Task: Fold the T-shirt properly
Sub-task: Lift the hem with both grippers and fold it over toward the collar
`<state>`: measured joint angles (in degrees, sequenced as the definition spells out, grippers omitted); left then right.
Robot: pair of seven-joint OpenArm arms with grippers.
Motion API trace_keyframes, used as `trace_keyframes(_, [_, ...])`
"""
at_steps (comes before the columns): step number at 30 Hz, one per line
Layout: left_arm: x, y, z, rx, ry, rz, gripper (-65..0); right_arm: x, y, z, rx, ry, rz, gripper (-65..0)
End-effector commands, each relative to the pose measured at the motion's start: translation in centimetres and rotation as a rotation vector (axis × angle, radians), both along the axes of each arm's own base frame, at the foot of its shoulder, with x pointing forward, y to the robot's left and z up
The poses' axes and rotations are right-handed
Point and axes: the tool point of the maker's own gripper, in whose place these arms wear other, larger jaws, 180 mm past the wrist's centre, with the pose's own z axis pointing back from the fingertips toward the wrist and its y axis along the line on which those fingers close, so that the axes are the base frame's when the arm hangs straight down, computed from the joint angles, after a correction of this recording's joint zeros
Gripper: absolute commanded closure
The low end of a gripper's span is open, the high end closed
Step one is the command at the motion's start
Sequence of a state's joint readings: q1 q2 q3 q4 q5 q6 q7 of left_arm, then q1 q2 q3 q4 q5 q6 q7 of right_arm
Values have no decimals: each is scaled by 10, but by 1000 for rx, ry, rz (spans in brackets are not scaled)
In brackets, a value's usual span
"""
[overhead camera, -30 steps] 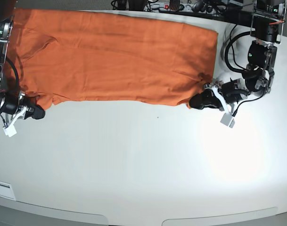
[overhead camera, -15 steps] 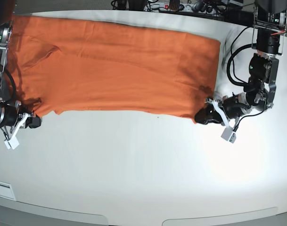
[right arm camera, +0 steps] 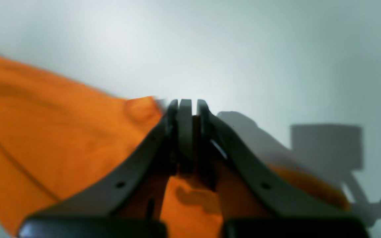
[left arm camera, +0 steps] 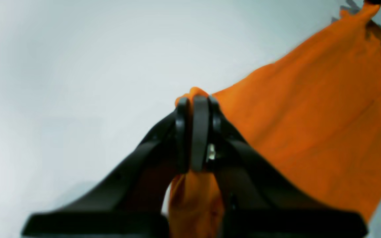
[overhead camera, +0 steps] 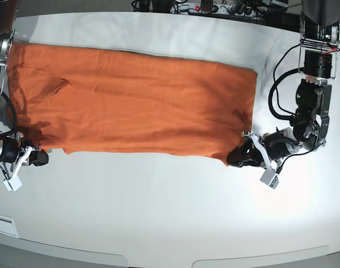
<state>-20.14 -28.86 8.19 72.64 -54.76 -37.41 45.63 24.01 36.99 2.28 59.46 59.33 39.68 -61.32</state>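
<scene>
Base view is showing the T-shirt (overhead camera: 136,103) lying flat across the table's (overhead camera: 175,212) far half, left gripper (overhead camera: 236,157) and right gripper (overhead camera: 40,158) each clenching a near corner

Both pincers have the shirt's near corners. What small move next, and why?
Probably lift both corners together. The left pincer and right pincer are each shut on a near corner of the shirt, which lies flat on the table, ready for folding away.

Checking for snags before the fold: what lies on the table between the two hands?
Only the T-shirt's near edge and bare table, base view. Left hand and right hand each pinch a corner.
</scene>
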Motion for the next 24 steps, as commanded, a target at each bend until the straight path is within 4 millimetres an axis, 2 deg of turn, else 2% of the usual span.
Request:
trace_keyframes(1, [2, -1, 22, -35, -47, -40, 0, 10, 0, 31, 13, -84, 17, 0])
trace_keyframes(6, [-19, -9, 18, -79, 70, -123, 0, -13, 18, 42, -53, -123, 128, 0])
trace_keyframes(9, [-26, -2, 20, -103, 92, -126, 0, -31, 18, 37, -110, -110, 170, 0])
trace_keyframes(14, [-43, 11, 14, -83, 167, -159, 0, -53, -4, 23, -169, -53, 163, 0])
trace_keyframes(18, [-47, 21, 17, -80, 180, -157, 0, -61, -21, 21, -208, -43, 147, 0])
trace_keyframes(24, [-57, 27, 21, -90, 214, -184, 0, -65, -28, 22, -217, -23, 137, 0])
